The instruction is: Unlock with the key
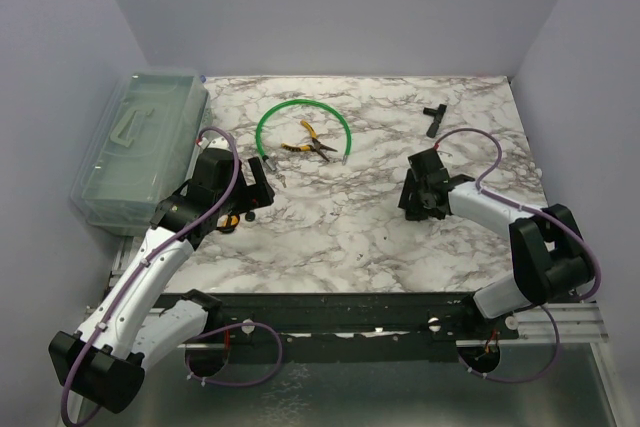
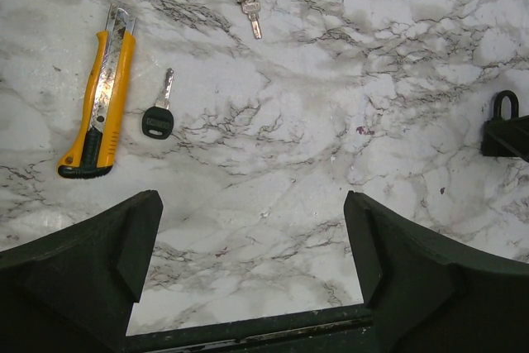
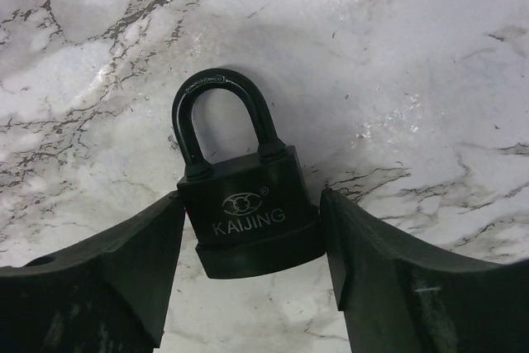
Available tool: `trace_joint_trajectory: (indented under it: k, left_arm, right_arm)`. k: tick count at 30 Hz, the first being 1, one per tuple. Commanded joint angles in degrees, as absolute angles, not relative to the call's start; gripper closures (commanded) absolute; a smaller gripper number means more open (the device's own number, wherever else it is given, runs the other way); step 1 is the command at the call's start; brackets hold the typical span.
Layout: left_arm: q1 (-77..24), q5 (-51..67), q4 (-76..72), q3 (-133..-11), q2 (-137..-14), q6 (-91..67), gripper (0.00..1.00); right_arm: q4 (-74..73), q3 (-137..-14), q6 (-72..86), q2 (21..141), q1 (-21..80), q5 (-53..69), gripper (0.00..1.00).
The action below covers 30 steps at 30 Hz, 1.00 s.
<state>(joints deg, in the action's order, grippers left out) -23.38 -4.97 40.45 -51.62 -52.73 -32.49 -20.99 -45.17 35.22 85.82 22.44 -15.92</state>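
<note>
The black padlock, marked KAIJING, lies flat on the marble table with its shackle closed and pointing away from my right wrist camera. My right gripper has its two fingers against the lock body's left and right sides. From above, the right gripper covers the padlock. The key, small and silvery, lies at the top of the left wrist view on a ring beside a silvery cylinder. My left gripper hangs open over bare marble well short of the key, nothing between its fingers.
A yellow utility knife and a black-headed key lie left of the left gripper. Yellow-handled pliers sit inside a green cable loop. A clear plastic box stands at the far left, and a black part at the back right.
</note>
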Motion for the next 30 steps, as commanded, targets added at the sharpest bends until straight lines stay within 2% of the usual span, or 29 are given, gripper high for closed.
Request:
trace_joint_trajectory:
  k: [1, 7, 10, 22, 30]
  left_arm:
    - [-23.66, -5.62, 40.34, -51.15, -52.25, -31.82, 0.01]
    - [-23.60, -5.71, 40.24, -51.22, -52.05, -31.74, 0.01]
    - [-23.58, -5.71, 40.25, -51.15, -52.14, -31.76, 0.01]
    - [-23.57, -4.57, 39.62, -50.68, -51.94, -32.89, 0.03]
    - [-23.59, 5.60, 32.20, -46.76, -52.20, -39.72, 0.04]
  right_arm:
    - [-21.24, -44.74, 35.03, 87.30, 22.50, -15.79, 0.32]
    - [-20.63, -45.69, 32.77, 87.57, 23.98, -14.53, 0.46]
    - [-19.93, -46.80, 31.33, 86.91, 26.80, -13.92, 0.50]
    - [-12.07, -49.33, 26.63, 86.01, 38.18, -6.76, 0.53]
    - [-7.30, -49.44, 20.72, 81.54, 42.34, -1.62, 0.54]
